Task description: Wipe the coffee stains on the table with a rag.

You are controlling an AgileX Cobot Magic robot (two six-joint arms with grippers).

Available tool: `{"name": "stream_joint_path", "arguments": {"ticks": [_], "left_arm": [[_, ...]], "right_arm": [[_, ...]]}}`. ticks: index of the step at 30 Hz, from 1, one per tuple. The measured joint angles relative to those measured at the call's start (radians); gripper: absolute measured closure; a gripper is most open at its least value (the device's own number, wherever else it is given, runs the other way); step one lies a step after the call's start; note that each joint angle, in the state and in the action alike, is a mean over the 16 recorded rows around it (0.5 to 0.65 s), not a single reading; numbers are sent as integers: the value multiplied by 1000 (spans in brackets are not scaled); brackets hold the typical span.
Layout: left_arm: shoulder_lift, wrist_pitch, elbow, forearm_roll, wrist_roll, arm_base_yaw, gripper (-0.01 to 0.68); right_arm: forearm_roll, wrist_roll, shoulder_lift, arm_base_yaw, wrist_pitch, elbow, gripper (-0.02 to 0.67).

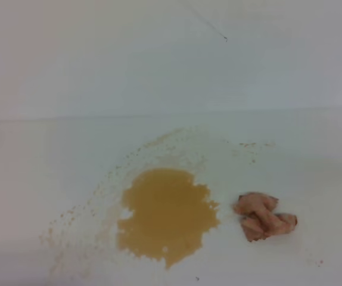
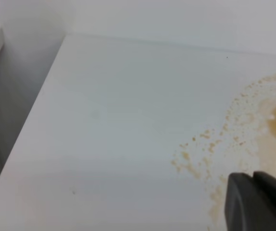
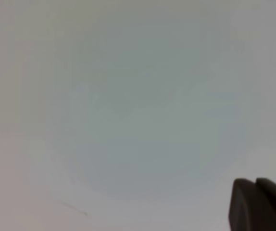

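The coffee stains (image 1: 167,215) form a tan-brown pool on the white table (image 1: 34,173), with speckles trailing to the left and back. Just right of the pool lies the rag (image 1: 264,216), a crumpled pinkish-orange cloth that nothing touches. Neither arm appears in the exterior high view. In the left wrist view my left gripper (image 2: 253,176) shows as dark fingertips pressed together at the lower right, above the stains' speckled edge (image 2: 210,144). At the lower right of the right wrist view my right gripper (image 3: 256,182) is shut and empty, facing a plain pale surface.
A white wall (image 1: 159,53) rises behind the table's far edge. The table's left edge (image 2: 30,120) drops to a grey gap in the left wrist view.
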Motion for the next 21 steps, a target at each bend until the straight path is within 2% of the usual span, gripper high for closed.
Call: {"name": "stream_joint_path", "arguments": {"ticks": [4, 9, 21], "left_arm": [[0, 0, 0, 0, 0, 0, 675], [0, 0, 0, 0, 0, 0, 675], [0, 0, 0, 0, 0, 0, 675]], "right_arm": [[60, -67, 203, 10, 180, -138, 652], [175, -246, 467, 28, 343, -268, 652], [581, -729, 894, 77, 460, -404, 652]]}}
